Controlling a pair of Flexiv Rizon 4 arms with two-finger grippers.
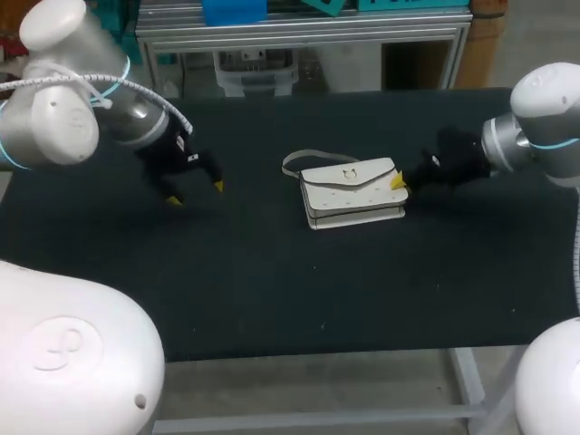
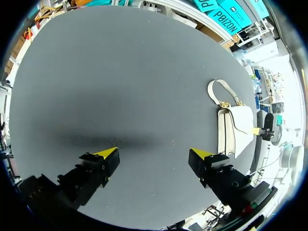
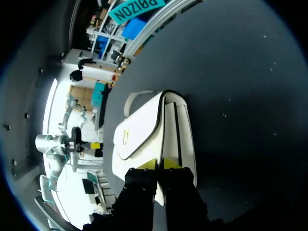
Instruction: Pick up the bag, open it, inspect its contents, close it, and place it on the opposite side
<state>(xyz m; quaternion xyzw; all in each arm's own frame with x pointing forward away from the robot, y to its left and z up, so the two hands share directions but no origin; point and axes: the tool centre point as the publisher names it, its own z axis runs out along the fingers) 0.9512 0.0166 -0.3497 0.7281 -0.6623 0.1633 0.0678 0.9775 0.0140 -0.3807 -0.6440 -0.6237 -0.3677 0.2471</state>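
Head view gives you the white bag [image 1: 352, 192] lying flap-up near the middle of the desk [image 1: 272, 299]. Its strap [image 2: 209, 90] is looped flat off the end that faces your left arm. Your right end effector [image 3: 160, 164] is at the opposite end, clenched almost tip to tip. In the right wrist view the seam between flap [image 3: 139, 127] and body runs straight in between its fingers [image 3: 148, 164], so you appear to be pinching a thin edge of the bag there. Your left end effector [image 2: 155, 154] is released, jaws wide, hovering over bare desk well apart from the bag.

Expect a light load. The bag looks small, with a shell stiff enough to keep its boxy shape, but the smooth leather-like skin could slide in a shallow pinch. Held by one end only, it will probably tip and hang from that corner, and the limp strap will trail and may snag. A deeper bite across the end wall should be safer than a bite on the flap's lip alone.

To open it, steady the body with one arm and have the other lift the flap at its pointed lower edge, just under the gold clasp [image 3: 126, 136]. The clasp may resist a little, so pull gently to keep the bag from twisting out of your hold.
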